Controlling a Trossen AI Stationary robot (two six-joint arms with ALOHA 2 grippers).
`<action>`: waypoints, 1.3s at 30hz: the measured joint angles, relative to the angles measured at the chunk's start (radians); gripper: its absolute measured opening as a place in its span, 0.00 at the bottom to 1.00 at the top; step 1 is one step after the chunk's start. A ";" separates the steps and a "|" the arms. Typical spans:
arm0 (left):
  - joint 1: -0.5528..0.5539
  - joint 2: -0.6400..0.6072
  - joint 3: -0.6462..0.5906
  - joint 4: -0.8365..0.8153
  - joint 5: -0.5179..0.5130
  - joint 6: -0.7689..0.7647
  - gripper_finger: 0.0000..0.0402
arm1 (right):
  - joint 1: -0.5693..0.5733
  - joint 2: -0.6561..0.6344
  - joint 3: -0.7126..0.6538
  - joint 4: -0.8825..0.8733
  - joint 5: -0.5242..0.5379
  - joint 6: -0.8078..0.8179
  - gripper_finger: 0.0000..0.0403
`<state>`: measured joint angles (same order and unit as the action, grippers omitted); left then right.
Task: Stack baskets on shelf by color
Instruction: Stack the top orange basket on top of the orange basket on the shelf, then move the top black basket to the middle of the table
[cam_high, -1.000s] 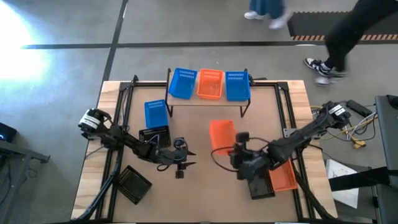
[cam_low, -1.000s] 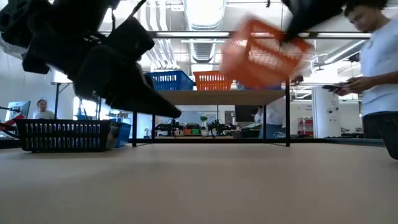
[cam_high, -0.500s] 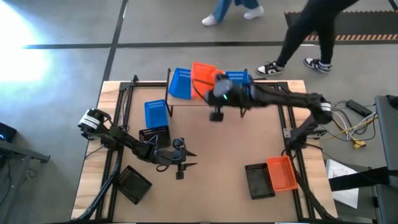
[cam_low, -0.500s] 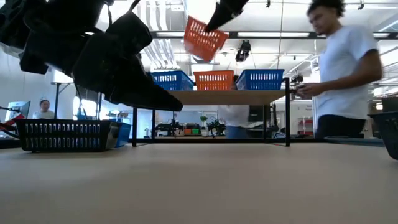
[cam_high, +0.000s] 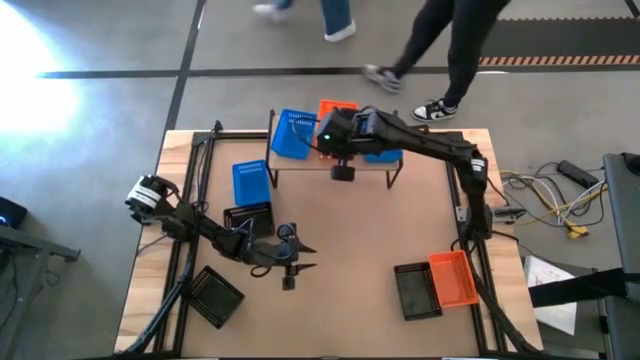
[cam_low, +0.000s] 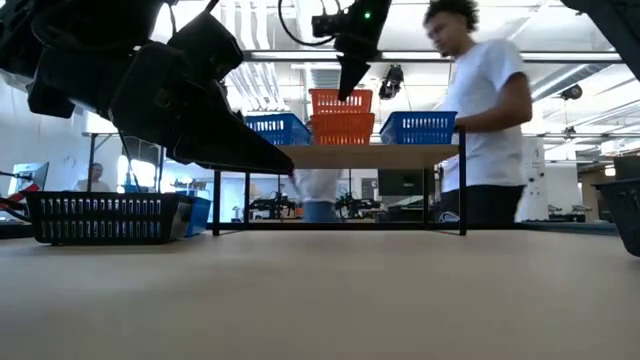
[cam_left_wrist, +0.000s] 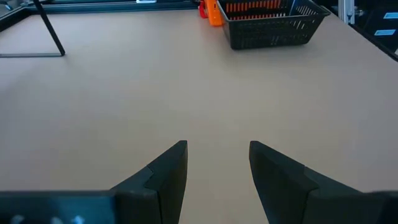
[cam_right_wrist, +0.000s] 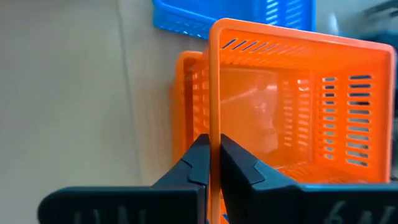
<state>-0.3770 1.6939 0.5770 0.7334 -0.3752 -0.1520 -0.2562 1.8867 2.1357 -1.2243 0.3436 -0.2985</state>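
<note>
On the shelf (cam_high: 308, 164) stand two blue baskets (cam_high: 291, 133) (cam_low: 418, 127) with an orange basket (cam_low: 341, 129) between them. A second orange basket (cam_low: 341, 101) sits level on top of that one, and my right gripper (cam_right_wrist: 210, 146) is shut on it from above. Whether it rests in the lower basket or hangs just over it, I cannot tell. My left gripper (cam_left_wrist: 217, 163) stays open low over the table's near left part (cam_high: 287, 262), with nothing between its fingers. My right gripper pinches the near wall of the upper orange basket at its rim (cam_right_wrist: 211, 127) between its two fingers, one finger (cam_right_wrist: 198, 163) outside and one (cam_right_wrist: 235, 167) inside. It comes slanting down from the table's right side. The basket sits level over the lower orange basket.
A blue basket (cam_high: 250, 182) and a black basket (cam_high: 248, 214) lie on the table left of the shelf, with another black basket (cam_high: 215, 297) near the left front. A black basket (cam_high: 413, 290) and an orange basket (cam_high: 453, 278) lie at the near right. People walk beyond the far edge.
My right gripper has carried the orange basket up from the table's near right part toward the far edge, over the shelf, then down onto the orange basket there. The basket was tilted in the air and is now level.
</note>
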 joint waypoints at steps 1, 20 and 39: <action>-0.001 0.000 0.000 0.000 0.000 0.000 0.39 | 0.000 0.003 0.002 0.000 0.012 0.000 0.06; -0.023 0.001 0.000 0.014 0.000 -0.009 0.39 | 0.075 -0.085 -0.120 0.022 -0.138 0.133 0.37; -0.034 -0.003 -0.006 0.008 0.000 -0.011 0.39 | 0.635 -0.306 -1.294 1.342 -0.055 0.636 0.19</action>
<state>-0.4107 1.6907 0.5705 0.7415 -0.3752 -0.1628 0.3790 1.5803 0.8412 0.1175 0.2883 0.3373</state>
